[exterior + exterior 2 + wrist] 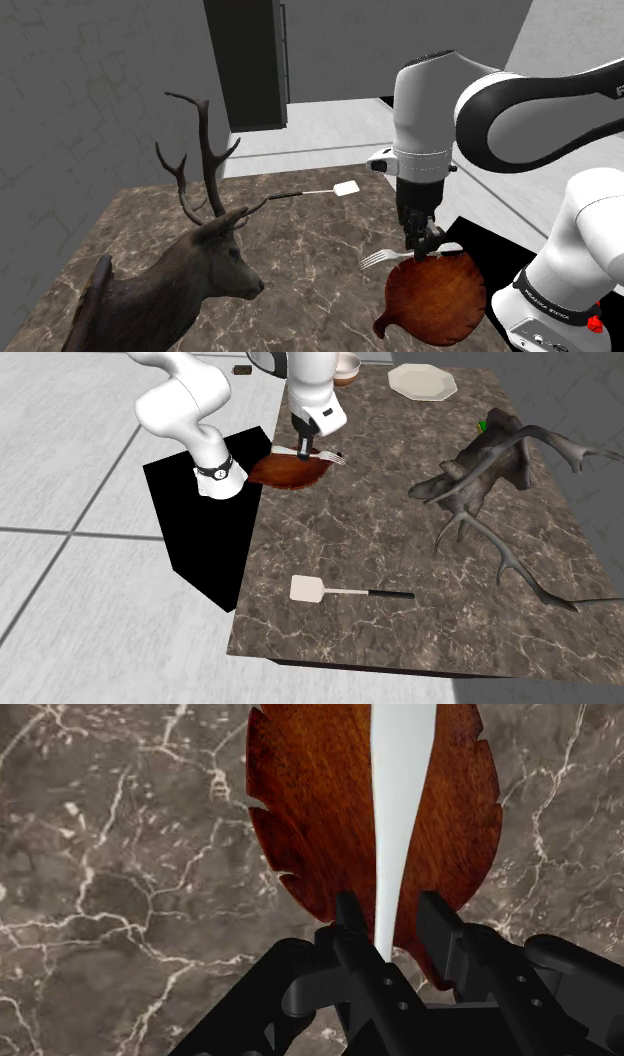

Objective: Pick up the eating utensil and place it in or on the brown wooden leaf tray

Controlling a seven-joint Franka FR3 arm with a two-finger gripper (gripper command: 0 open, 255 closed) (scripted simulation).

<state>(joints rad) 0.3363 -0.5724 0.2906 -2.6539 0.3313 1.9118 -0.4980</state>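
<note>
Claw point(392, 907) barely parted astride fork point(400, 794) handle, apparently ungripped; overhanging tines may tip it off the leaf tray point(320, 814).

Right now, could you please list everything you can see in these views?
leaf tray: one, red-brown wood, on the table, at its edge.
fork: one, white, across the leaf tray's end, tines past its rim.
spatula: one, white blade, black handle, flat on the table.
deer head: one, dark brown, antlered, on the table.
plate: one, white, table's far end from the spatula.
bowl: one, pale, beside the plate, partly hidden.
table: one, brown marble.
cabinet: one, dark, behind the table.
stand: one, black box.
arm: one, white, dark joints.
gripper: one, black, open, fingers either side of the fork's handle.
</note>
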